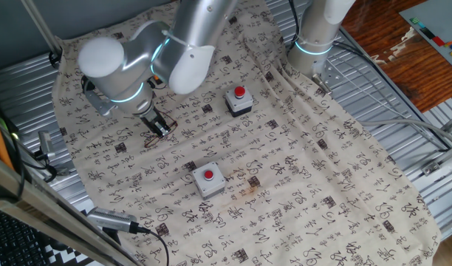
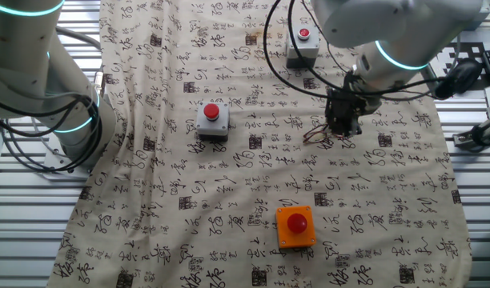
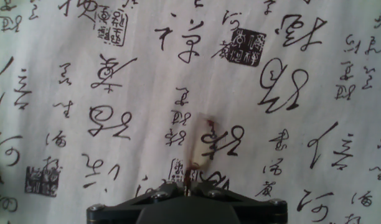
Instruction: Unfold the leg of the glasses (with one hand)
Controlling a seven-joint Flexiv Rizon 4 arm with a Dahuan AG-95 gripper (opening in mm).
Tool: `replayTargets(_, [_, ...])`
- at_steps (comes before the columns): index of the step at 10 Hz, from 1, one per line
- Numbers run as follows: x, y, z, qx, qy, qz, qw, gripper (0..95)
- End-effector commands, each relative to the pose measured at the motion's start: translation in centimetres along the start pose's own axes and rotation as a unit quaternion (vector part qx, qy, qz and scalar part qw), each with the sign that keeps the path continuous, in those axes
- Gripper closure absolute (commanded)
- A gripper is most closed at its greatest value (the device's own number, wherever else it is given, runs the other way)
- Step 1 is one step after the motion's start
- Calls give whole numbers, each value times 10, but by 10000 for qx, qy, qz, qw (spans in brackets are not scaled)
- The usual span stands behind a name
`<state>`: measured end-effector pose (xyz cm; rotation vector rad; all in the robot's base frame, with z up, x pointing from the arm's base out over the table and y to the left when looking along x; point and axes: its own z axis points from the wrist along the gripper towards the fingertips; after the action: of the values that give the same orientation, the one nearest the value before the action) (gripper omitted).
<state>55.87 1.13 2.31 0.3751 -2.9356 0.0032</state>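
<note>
glasses lay on the printed cloth, a thin reddish-brown wire frame just beside the gripper's tip on its left in the other fixed view. in one fixed view they showed only as a faint dark wire shape on the cloth right at the fingers, too small to read in detail. in the hand view a reddish-rimmed clear lens lay over the black characters, tilted, with a thin red wire running from its lower end down to the black finger bases at the bottom edge of the picture.

gripper stood down at the cloth, pointing steeply downward, its tip at the frame. the two fingers appeared drawn close together, and the red wire met them at their meeting point in the hand view, but whether they truly pinched the wire or merely touched it could not be told.

around this spot sat three button boxes: a grey box with a red button to the left of the glasses and well apart, another grey box with a red button farther up the cloth, and an orange box nearer the lower edge. the arm's silver body leaned over the cloth with a glowing teal ring at its joint.
</note>
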Motion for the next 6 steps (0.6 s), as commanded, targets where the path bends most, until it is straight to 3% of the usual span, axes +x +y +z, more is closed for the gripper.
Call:
replayTargets(1, [1,0,-6,-78,-2,-78,9999,950])
replayTargets(3, [2,-1,-16,-129,-3,-261,9996,950])
replayTargets(6, [0,-1,-49,-155,39,-802,9966,950])
